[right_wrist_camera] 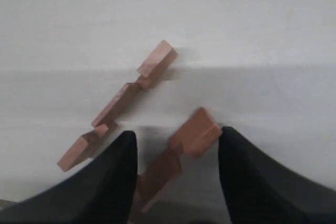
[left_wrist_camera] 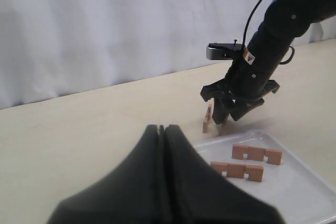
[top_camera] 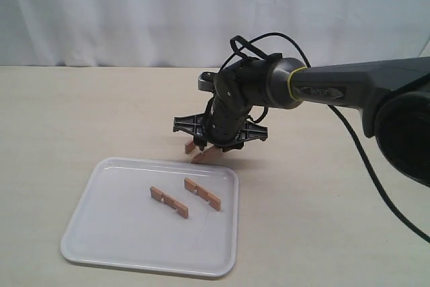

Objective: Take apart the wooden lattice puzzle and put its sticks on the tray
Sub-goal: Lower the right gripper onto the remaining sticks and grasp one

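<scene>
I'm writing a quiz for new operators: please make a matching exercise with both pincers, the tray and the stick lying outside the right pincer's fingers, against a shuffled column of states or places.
Things
1. left pincer
2. right pincer
3. tray
4. loose stick

States or places
A. on the table, off the tray
B. open, astride a stick
C. shut, nothing in it
D. carries two sticks

Pairs: 1-C, 2-B, 3-D, 4-A
</scene>
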